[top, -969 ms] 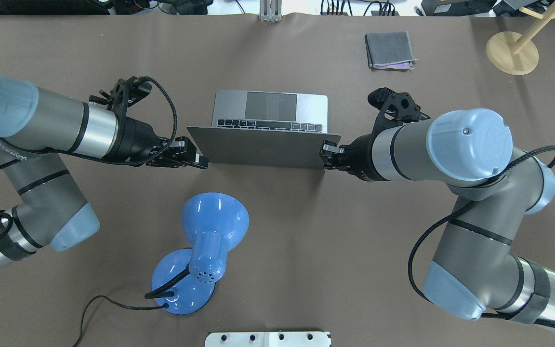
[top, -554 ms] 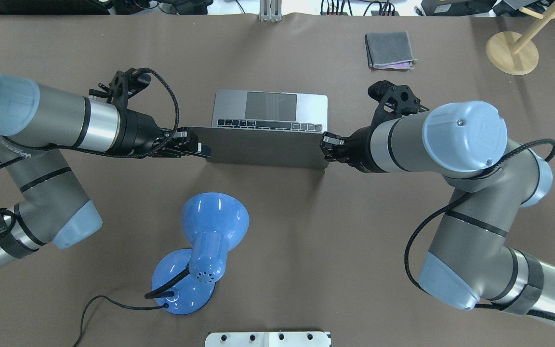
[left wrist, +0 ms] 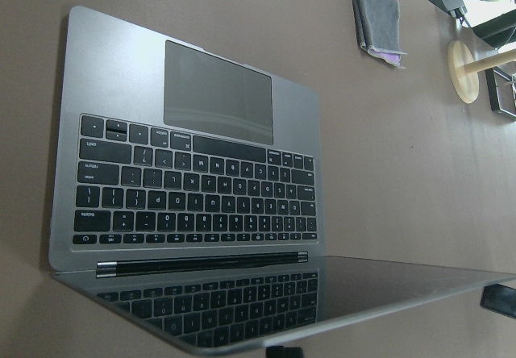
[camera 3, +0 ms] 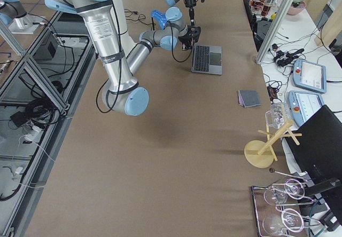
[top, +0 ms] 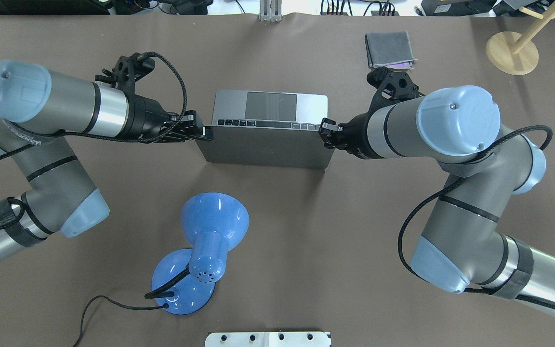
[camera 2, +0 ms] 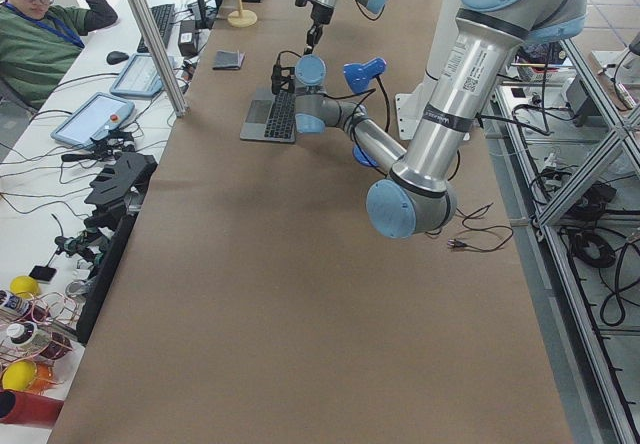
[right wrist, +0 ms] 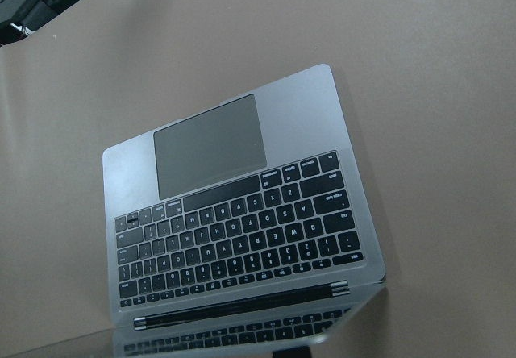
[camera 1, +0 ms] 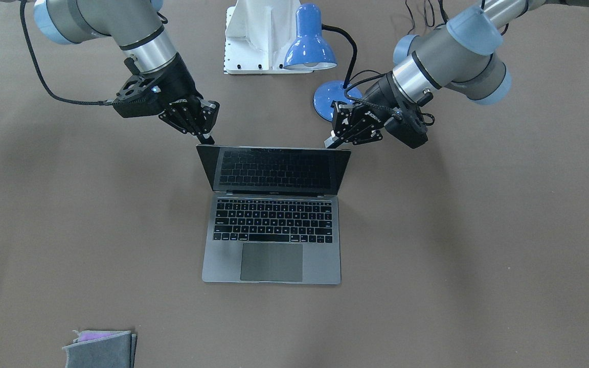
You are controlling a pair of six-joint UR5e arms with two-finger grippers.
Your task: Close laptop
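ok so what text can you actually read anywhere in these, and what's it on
"ROBOTIQ": small white lettering on the body of the left gripper, and the same on the right gripper.
Key legends on the laptop: single white letters, upside down in the right wrist view, too small to quote surely.
Line under the laptop screen: too small to read.
Lettering on the left arm: too blurred to read.
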